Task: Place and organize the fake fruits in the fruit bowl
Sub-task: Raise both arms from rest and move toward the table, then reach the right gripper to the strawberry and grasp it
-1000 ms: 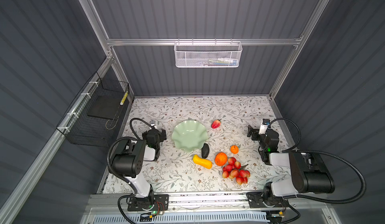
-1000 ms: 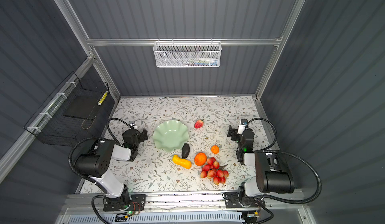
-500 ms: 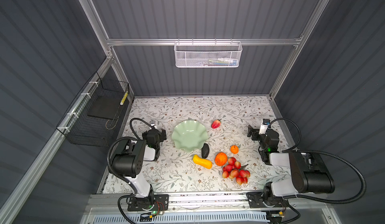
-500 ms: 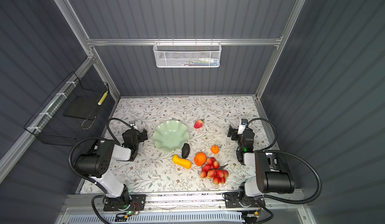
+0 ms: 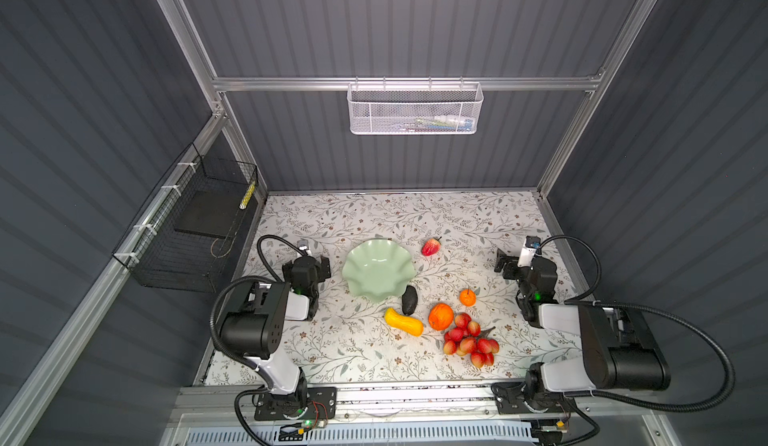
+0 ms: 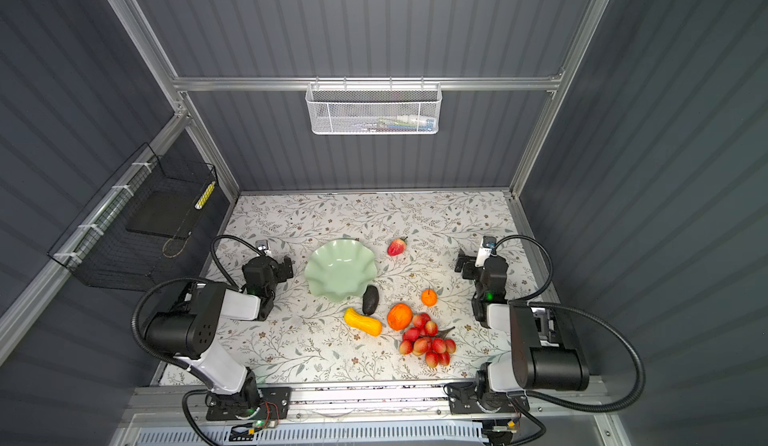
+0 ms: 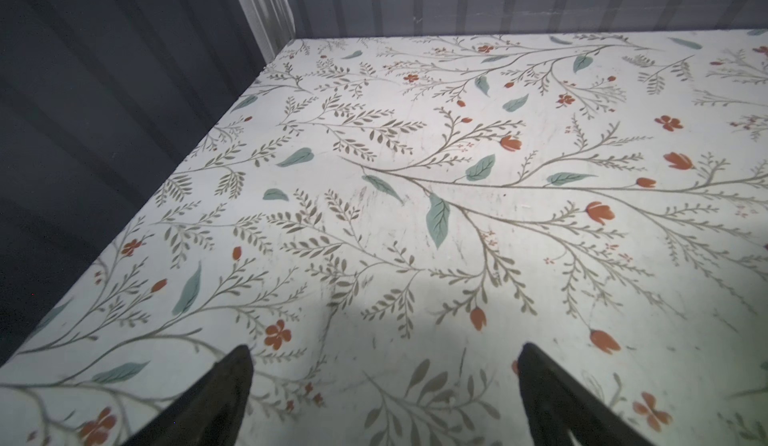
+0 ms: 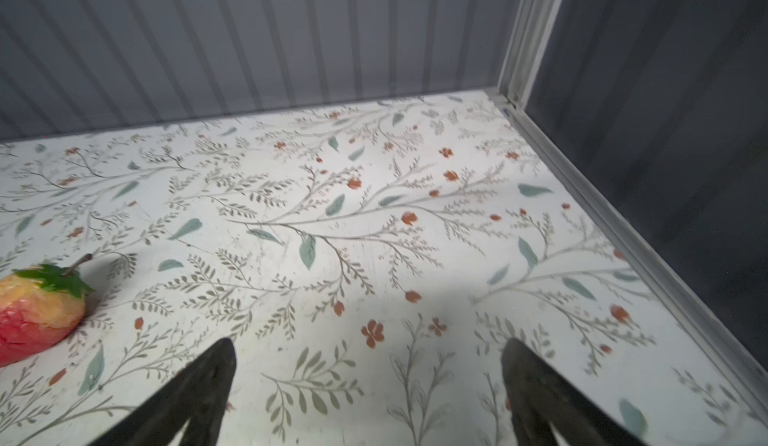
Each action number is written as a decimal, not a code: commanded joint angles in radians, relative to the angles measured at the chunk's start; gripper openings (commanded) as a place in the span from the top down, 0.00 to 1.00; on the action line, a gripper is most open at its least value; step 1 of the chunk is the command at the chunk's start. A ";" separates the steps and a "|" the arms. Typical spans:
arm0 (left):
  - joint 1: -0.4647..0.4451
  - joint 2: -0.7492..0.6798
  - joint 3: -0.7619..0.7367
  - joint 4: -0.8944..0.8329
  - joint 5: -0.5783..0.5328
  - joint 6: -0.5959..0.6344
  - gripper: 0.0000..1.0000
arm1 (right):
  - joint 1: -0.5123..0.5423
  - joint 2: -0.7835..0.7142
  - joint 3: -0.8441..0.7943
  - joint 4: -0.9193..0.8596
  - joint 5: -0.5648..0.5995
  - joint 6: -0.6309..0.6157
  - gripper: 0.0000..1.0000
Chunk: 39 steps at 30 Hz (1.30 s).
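The bowl (image 5: pixel 378 269) stands empty. No fruit is in yet, and all six are left to place. The avocado (image 5: pixel 409 300) lies just at its near rim; squash (image 5: pixel 403 321), orange (image 5: pixel 440 316), tangerine (image 5: pixel 467 297) and grapes (image 5: pixel 469 340) further out on that side; the strawberry (image 5: pixel 430 247) beside its far rim. The left gripper (image 7: pixel 384 352) and the right gripper (image 8: pixel 370 348), one each side of the bowl, are spread wide — holding nothing.

You have no lettering, label, brand or number to read in any view. At twelve o'clock on the back wall, the items (image 5: pixel 444 123) in the white mesh basket (image 5: pixel 374 111) are too small for any print to be made out.
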 commanded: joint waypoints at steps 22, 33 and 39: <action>0.007 -0.475 0.436 -0.833 0.035 -0.073 0.00 | 0.291 0.172 0.785 -1.039 -0.093 0.496 0.04; 0.007 -0.548 0.411 -0.842 0.008 -0.061 0.00 | 0.449 0.543 1.078 -1.145 0.000 0.581 0.09; 0.007 -0.559 0.406 -0.848 0.019 -0.067 0.00 | 0.486 0.661 1.164 -1.175 0.031 0.606 0.12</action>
